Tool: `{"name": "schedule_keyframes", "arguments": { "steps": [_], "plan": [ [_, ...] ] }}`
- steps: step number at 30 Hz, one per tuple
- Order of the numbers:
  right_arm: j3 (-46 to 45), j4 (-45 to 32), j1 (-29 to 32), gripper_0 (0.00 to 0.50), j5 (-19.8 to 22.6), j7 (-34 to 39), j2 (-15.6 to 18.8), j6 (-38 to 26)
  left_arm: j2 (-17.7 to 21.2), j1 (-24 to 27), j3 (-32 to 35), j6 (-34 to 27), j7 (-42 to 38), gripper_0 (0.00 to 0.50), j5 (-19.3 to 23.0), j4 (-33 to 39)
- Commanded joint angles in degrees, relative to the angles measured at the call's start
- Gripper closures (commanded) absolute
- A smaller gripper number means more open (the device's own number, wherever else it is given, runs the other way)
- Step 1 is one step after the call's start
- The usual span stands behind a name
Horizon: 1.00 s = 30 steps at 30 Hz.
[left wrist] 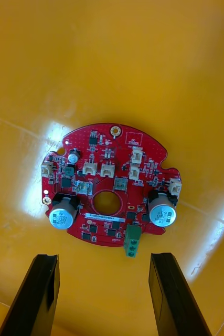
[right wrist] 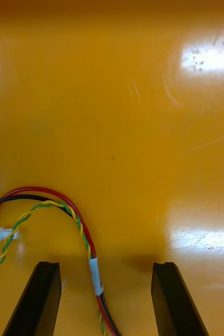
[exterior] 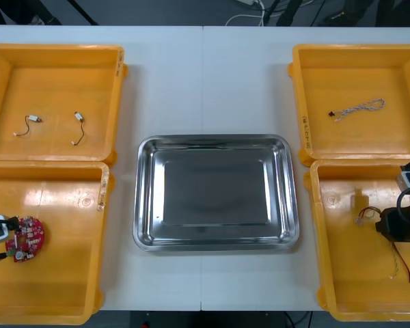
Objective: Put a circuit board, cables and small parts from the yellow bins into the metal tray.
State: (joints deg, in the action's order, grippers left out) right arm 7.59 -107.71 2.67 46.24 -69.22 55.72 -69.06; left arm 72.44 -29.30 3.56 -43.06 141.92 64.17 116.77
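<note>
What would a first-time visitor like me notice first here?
Probably the shiny metal tray, bare, mid-table between four yellow bins. Then the round red circuit board in the near left bin, the left fingers open just short of it. In the near right bin, the right fingers stand open on either side of a red and yellow cable.

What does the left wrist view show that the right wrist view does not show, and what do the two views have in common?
Left wrist view: a round red circuit board lying flat in the left bin, just beyond the left gripper. Right wrist view: a red and yellow cable in the right bin, curving in between the fingers of the right gripper. Shared: a shiny bin floor, and two black fingers standing apart, open, holding nothing.
</note>
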Motion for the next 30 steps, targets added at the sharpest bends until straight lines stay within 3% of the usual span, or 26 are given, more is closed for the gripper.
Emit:
{"name": "schedule_keyframes", "arguments": {
  "steps": [1, 15, 16, 18, 19, 20, 21, 30],
  "plan": [
    [0.58, 0.40, -1.08, 0.000, -0.53, -3.38, -1.40, 0.59, 2.89, -1.55, -1.27, 1.48, 2.48, 0.000, -0.80, 0.03],
    [0.58, 1.37, -1.08, 0.000, -0.53, -3.47, -2.37, 1.12, 2.89, 1.17, -5.31, 3.59, 2.57, 0.000, -0.80, -4.45],
    [0.58, 1.37, -1.08, 0.054, -0.53, -3.38, -2.37, 1.12, 2.89, 1.70, -5.93, 3.68, 2.57, 0.000, -0.71, -4.62],
    [0.58, 1.37, -1.08, 0.221, -0.62, -3.47, -2.37, 1.12, 2.89, 2.14, -6.46, 3.77, 2.48, 0.000, -0.63, -4.80],
    [0.58, 1.37, -1.08, 0.443, -0.53, -3.47, -2.37, 1.12, 2.89, 2.41, -6.81, 3.77, 2.48, 0.000, -0.45, -5.06],
    [0.58, 1.37, -1.08, 0.443, -0.53, -3.47, -2.37, 1.12, 2.89, 2.41, -6.81, 3.77, 2.48, 0.000, -0.45, -5.06],
    [0.58, 1.37, -1.08, 0.500, -0.62, -3.55, -2.37, 1.21, 2.89, 2.93, -7.42, 3.94, 2.48, 0.000, -0.45, -5.15],
    [0.49, 1.37, -1.61, 0.500, -0.97, -3.47, -2.37, 1.03, 2.80, 6.71, -10.41, 4.65, 2.48, 0.000, -0.36, -7.88]
  ]
}}
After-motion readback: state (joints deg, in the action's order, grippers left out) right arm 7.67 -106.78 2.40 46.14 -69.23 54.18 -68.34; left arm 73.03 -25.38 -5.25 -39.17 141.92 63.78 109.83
